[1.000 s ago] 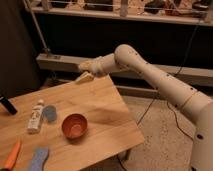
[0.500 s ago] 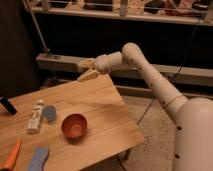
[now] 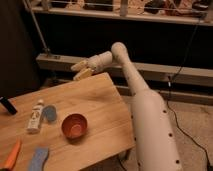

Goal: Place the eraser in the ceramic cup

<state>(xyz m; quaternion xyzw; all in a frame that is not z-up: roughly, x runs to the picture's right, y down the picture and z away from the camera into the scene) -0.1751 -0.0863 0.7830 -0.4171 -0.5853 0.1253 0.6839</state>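
Fingers apart, the tool [image 3: 80, 70] hovers at the far table [image 3: 106, 111] edge, beyond the ceramic cup [image 3: 74, 125].

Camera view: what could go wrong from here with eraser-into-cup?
1. The tool hangs open and empty over the far edge of the table. Two things could be the eraser: the small bluish piece beside the white bottle and the long bluish piece at the near edge; a wrong pick is possible.
2. Grasping the small piece may shove the bottle away from the ceramic cup.
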